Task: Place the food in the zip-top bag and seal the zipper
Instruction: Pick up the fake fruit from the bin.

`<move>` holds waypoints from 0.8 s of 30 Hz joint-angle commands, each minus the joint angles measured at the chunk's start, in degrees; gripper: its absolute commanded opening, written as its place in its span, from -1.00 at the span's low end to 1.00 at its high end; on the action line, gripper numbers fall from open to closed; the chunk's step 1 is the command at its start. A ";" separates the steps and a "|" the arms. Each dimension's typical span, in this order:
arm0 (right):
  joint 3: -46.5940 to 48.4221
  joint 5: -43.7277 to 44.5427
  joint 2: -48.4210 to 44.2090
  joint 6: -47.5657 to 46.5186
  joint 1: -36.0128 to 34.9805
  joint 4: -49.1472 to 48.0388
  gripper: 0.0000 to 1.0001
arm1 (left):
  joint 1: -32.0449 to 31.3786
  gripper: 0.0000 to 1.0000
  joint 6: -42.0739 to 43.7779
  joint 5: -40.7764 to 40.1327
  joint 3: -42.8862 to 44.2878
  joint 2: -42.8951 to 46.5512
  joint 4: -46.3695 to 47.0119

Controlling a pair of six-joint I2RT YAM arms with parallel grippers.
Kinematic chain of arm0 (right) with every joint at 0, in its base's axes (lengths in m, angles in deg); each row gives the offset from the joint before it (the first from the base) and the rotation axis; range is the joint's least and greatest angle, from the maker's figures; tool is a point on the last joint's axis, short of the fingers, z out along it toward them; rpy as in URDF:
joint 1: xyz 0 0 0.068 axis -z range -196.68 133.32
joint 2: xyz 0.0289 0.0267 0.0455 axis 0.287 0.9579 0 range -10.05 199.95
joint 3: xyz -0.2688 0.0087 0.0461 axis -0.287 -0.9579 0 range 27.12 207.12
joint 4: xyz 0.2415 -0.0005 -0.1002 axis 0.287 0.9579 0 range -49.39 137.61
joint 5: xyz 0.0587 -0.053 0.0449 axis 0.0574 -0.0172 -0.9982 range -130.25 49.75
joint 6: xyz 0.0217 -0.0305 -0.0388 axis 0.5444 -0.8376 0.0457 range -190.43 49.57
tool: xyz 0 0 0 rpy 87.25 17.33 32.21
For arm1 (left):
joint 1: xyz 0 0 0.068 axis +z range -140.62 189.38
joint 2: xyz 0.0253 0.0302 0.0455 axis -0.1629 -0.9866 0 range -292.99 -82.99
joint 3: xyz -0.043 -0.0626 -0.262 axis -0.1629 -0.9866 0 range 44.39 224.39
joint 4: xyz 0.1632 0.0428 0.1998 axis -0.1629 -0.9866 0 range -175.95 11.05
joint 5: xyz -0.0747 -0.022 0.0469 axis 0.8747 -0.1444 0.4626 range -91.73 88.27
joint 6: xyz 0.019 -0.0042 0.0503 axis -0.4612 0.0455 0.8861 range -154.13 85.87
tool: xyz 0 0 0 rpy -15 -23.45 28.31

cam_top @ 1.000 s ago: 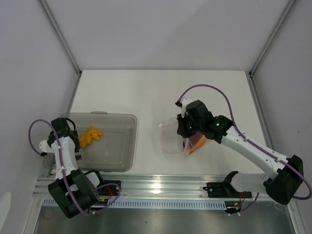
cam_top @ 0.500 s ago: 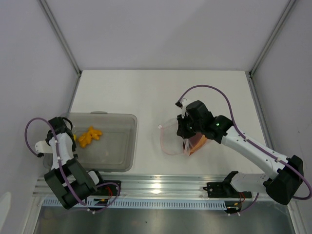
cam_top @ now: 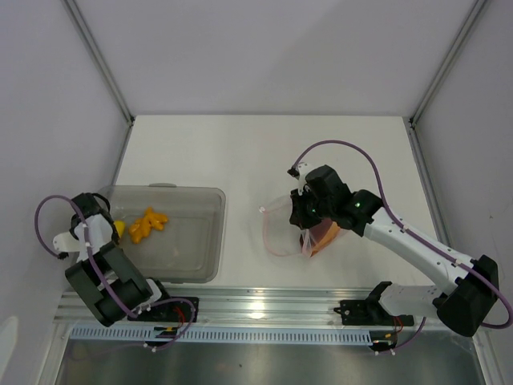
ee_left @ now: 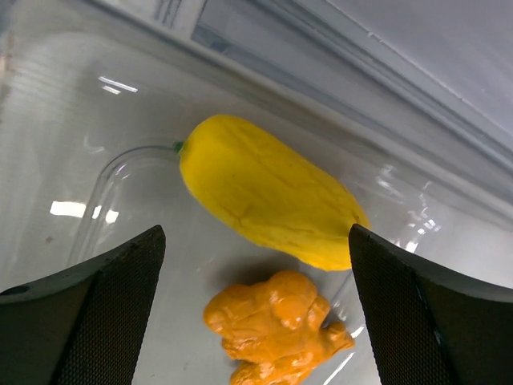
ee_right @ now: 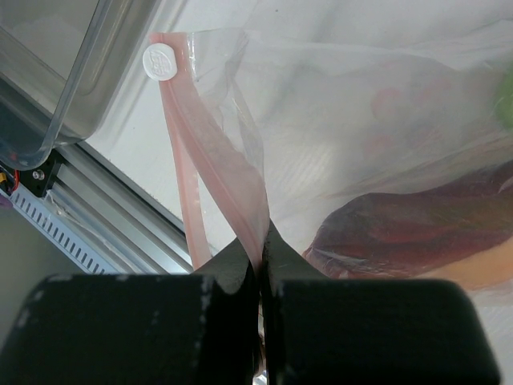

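Observation:
My left gripper [ee_left: 255, 234] is open and empty inside the grey bin [cam_top: 188, 241], at its left end. Just below its jaws lie a smooth yellow food piece [ee_left: 264, 200] and a lumpy orange piece [ee_left: 272, 325]. Both also show in the top view, the yellow one [cam_top: 119, 228] and the orange one [cam_top: 148, 223]. My right gripper [ee_right: 260, 245] is shut on the pinkish zipper [ee_right: 228, 176] of the clear zip-top bag [cam_top: 279, 228]. A dark-red and orange slice [ee_right: 401, 228] lies inside the bag. A lime-green patch [ee_right: 506, 96] shows at the frame edge.
A white slider tab [ee_right: 159, 60] sits at the end of the zip strip. The bin's corner [ee_right: 64, 72] is close to the bag's left. An aluminium rail [cam_top: 264, 305] runs along the table's near edge. White walls close in the back and sides.
My left arm has swung left and down toward the bin's left end, uncovering the yellow piece in the top view. The right arm and the bag have not moved.

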 commanded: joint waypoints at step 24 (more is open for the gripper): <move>2.16 -0.49 1.26 0.57 0.13 -0.98 -1.00 | 4.26 0.52 1.75 6.65 -0.12 -7.14 6.94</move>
